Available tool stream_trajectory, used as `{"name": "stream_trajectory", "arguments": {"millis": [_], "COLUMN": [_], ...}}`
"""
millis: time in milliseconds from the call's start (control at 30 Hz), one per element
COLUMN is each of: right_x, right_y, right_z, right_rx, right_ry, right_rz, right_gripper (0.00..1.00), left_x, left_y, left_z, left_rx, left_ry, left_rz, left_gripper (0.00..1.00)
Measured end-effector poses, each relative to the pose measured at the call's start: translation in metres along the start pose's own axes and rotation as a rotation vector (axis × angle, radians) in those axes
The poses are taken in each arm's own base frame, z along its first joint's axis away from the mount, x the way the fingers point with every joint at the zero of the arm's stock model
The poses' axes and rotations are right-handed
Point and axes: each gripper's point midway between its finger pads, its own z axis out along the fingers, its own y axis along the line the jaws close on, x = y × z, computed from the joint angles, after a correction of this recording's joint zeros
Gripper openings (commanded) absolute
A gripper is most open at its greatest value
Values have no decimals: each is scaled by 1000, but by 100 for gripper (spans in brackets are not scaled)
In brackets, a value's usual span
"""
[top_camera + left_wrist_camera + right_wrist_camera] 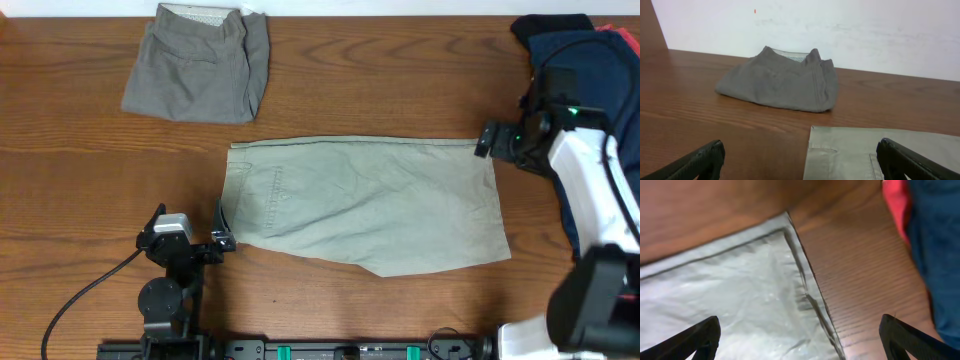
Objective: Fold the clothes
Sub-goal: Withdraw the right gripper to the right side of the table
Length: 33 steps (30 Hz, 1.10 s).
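Note:
Pale khaki-green shorts [365, 205] lie flat, folded in half, across the table's middle. My left gripper [222, 228] is open at their near left corner; in the left wrist view the jaws [800, 162] straddle the shorts' edge [880, 152]. My right gripper [482, 140] is open over their far right corner; the right wrist view shows the hem corner [790, 245] between wide jaws [800, 340]. Folded dark grey shorts [200, 65] sit at the far left, also seen in the left wrist view [780, 80]. Navy, black and red pieces [590, 70] are piled at the far right.
The wooden table [90, 180] runs under everything. A pale wall [865, 30] stands behind the far edge. The right arm's white body [590, 190] hangs over the right side. The navy and red cloth [935, 245] lies close right of the right gripper.

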Motion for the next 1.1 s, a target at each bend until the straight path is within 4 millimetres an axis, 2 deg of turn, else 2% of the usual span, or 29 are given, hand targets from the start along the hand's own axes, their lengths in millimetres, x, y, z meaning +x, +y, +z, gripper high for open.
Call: {"name": "stream_trajectory", "arguments": {"millis": [100, 233, 833, 900, 967, 1100], "right_x": [-5, -8, -12, -14, -18, -24], "right_y": [3, 6, 5, -1, -16, -61], "right_z": [-21, -37, -39, -39, -40, -42], "right_rx": [-29, -52, -50, -20, 43, 156], "right_ry": [-56, -98, -117, -129, -144, -162], "right_rz": [3, 4, 4, 9, 27, 113], "right_gripper": [99, 99, 99, 99, 99, 99], "left_x": [0, 0, 0, 0, 0, 0], "left_y": [0, 0, -1, -3, -6, -11], "left_z": [0, 0, 0, 0, 0, 0], "left_rx": [0, 0, 8, 20, 36, 63], "left_ry": [0, 0, 1, 1, 2, 4], "left_rz": [0, 0, -9, -29, -60, -127], "left_gripper": [98, 98, 98, 98, 98, 98]}}
